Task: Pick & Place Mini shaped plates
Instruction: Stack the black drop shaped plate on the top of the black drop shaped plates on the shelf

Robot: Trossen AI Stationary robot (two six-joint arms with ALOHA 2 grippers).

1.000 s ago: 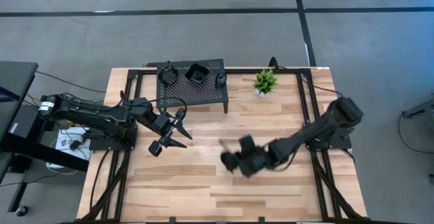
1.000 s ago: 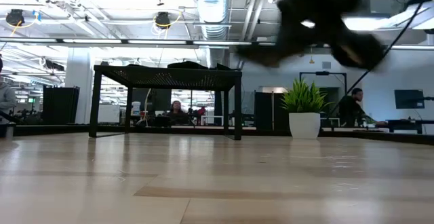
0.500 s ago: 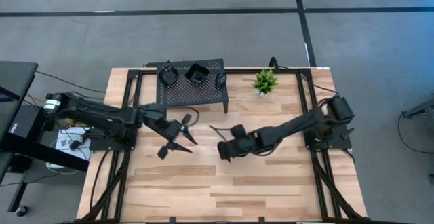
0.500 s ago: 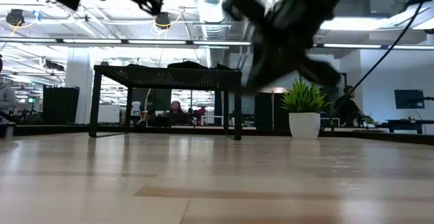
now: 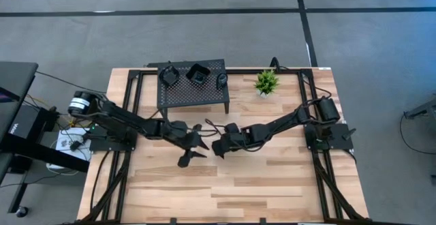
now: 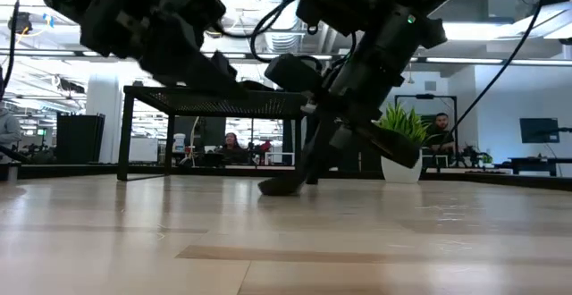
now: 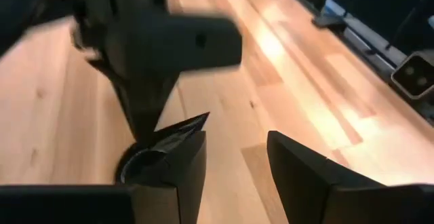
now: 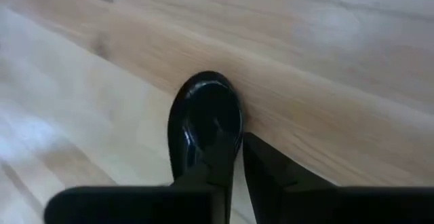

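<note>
A worktop (image 5: 272, 184) of pale wooden planks with visible grain and a smooth, faintly shiny finish. On it, a small teardrop-shaped black plate (image 8: 205, 125), glossy and reflective. The black stand (image 5: 193, 90) has a perforated metal top. Both pincers' fingers (image 7: 305, 173) look matt black.

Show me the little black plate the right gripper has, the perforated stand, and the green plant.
Black plate (image 8: 207, 119): right wrist view, glossy centre.
Perforated stand (image 5: 193, 92): high view, top surface.
Green plant (image 5: 266, 82): high view, leaves.
</note>
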